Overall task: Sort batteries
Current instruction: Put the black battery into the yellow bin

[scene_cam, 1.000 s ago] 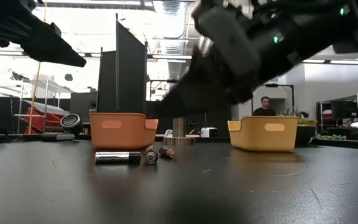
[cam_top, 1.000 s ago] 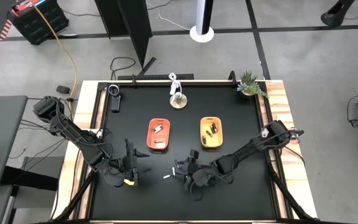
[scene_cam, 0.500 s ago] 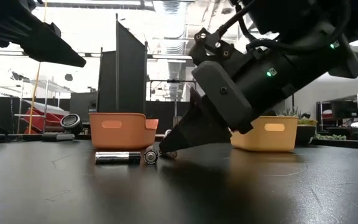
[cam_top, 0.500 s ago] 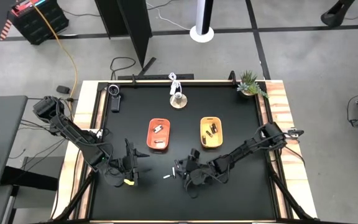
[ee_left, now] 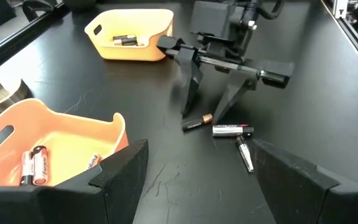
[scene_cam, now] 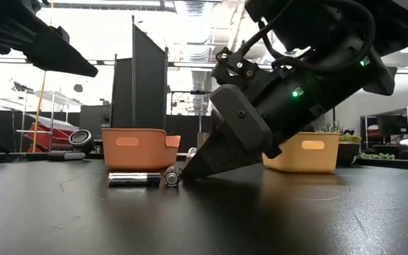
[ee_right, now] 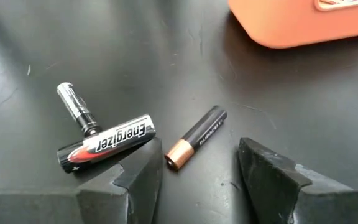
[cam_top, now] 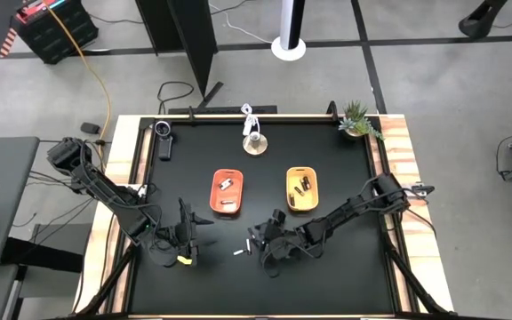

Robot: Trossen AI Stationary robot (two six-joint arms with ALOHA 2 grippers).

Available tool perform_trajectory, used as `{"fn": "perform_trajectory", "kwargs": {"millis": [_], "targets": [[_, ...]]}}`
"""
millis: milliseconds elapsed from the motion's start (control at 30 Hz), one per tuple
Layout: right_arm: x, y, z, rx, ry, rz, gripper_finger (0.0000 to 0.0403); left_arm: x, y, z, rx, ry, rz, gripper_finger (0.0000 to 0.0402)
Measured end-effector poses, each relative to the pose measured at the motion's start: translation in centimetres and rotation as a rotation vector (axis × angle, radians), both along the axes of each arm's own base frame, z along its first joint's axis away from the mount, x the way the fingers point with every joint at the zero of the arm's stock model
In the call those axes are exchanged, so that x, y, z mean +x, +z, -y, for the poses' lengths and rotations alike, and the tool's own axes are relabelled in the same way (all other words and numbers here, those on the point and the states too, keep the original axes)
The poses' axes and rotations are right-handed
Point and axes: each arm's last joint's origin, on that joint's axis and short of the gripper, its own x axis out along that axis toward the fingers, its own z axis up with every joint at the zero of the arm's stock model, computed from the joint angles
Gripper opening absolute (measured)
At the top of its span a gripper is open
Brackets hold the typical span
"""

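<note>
Right claw (ee_left: 207,118): released, jaws spread, tips down at the tabletop (cam_top: 345,276) and straddling the copper-ended battery (ee_right: 196,137). In the right wrist view that cell lies between the two fingers (ee_right: 269,177), touching neither as far as can be seen, and nearer one of them.

Governing relation: the long axis of the copper-ended battery does not run squarely across the gap between the jaws. It lies slanted, copper end toward the claw's wrist and dark end pointing away, toward the orange tray (ee_right: 303,22). Judgement: a closing of the jaws would meet its long sides at an angle, so the cell may swivel or roll before it seats.

Just outside one finger lies the Energizer battery (ee_right: 106,149), its near end close to that fingertip; a clean closure calls for leaving it undisturbed. Touching its far side is the small silver battery (ee_right: 76,107), set crosswise.

Beyond the claw stands the orange tray; the yellow tray (cam_top: 302,189) lies well off to one side and holds dark cells.

Left claw (cam_top: 185,242): released, empty, waiting further from the loose batteries than the right claw.
</note>
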Motion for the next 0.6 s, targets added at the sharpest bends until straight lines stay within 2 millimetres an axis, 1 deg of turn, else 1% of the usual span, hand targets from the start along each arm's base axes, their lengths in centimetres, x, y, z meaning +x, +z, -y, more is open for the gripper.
{"fn": "perform_trajectory", "kwargs": {"millis": [100, 200, 267, 467, 600], "targets": [[0.00, -0.09, 0.23, 0.008, -0.013, -0.009, 0.0231, 0.00, 0.00, 0.00, 0.000, 0.000, 0.000, 0.0277], [-0.05, -0.15, 0.34, 0.009, -0.020, -0.021, 0.0212, 0.00, 0.00, 0.00, 0.000, 0.000, 0.000, 0.0277], [-0.06, -0.16, 0.35, 0.008, -0.021, -0.022, 0.0191, 0.00, 0.00, 0.00, 0.000, 0.000, 0.000, 0.0277], [-0.08, -0.20, 0.39, 0.004, -0.023, -0.026, 0.0113, 0.00, 0.00, 0.00, -0.001, 0.000, 0.001, 0.0277], [-0.10, -0.21, 0.41, 0.001, -0.020, -0.028, 0.0078, 0.00, 0.00, 0.00, -0.002, 0.001, 0.001, 0.0277]]}}
